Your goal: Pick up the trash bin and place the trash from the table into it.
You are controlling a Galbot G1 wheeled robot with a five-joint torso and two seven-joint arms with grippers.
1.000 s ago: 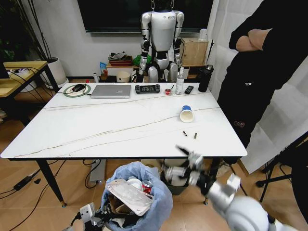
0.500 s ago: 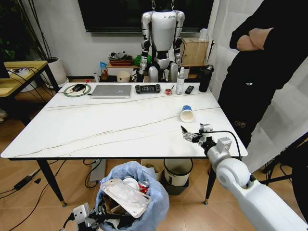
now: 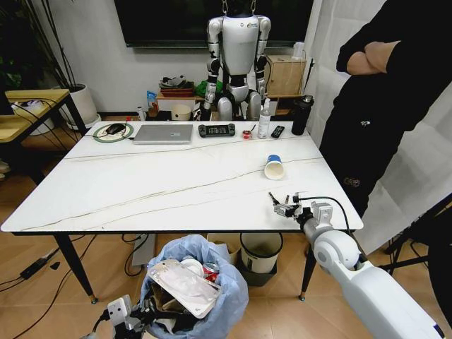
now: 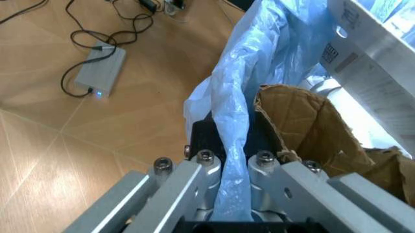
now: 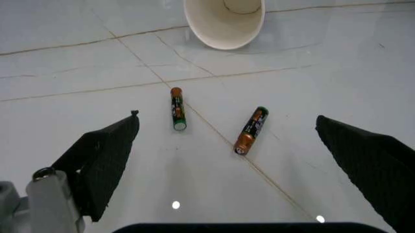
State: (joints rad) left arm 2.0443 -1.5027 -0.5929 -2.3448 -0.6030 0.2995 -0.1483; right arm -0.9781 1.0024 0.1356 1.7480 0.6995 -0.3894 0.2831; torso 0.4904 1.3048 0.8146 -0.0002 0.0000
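The trash bin (image 3: 205,296), lined with a crinkled light-blue bag, hangs low in front of the table's (image 3: 141,183) near edge. It holds torn cardboard (image 4: 295,116), a clear packet and a red can. My left gripper (image 3: 127,316) (image 4: 232,143) is shut on the bag's rim. My right gripper (image 3: 282,205) (image 5: 227,121) hovers open over the table's near right part, its fingers spread wide above two small batteries (image 5: 176,108) (image 5: 250,130). A blue-white paper cup (image 3: 274,167) (image 5: 225,22) lies on its side just beyond them.
A silver laptop (image 3: 163,133), a black controller (image 3: 216,130), a bottle (image 3: 264,120) and a dark flask (image 3: 301,115) line the table's far edge. A person (image 3: 385,106) stands at the right. A white bin (image 3: 260,251) sits under the table.
My right arm moved down and across to above the table's near right part, and now sits over the batteries. The bin has shifted slightly left.
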